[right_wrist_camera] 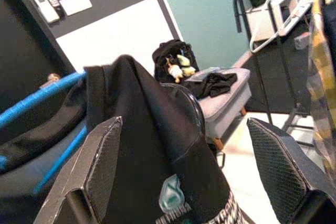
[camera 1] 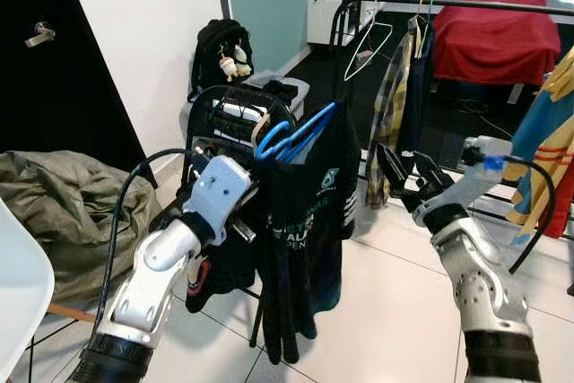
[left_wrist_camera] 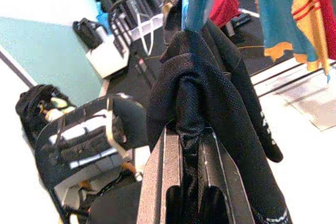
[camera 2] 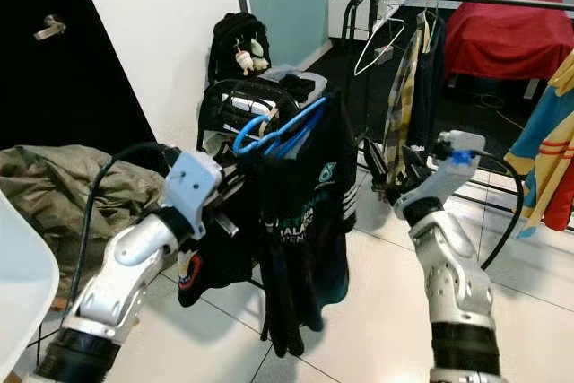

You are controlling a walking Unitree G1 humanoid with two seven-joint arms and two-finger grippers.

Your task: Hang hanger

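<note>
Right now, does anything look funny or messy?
Yes. The black shirt hangs bunched and lopsided on the blue hanger, pinched in the left claw. The right claw waits open beside it.

The black T-shirt [camera 2: 309, 213] draped over the blue plastic hanger [camera 2: 278, 132] is carrying pale teal lettering under a small teal emblem, but the folds are breaking it up and no whole word is coming through legibly.

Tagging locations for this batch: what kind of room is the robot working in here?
Probably a bedroom or dressing corner in a home: a clothes rail hung with garments, a bed with a red cover behind it, and a backpack against the wall.
</note>
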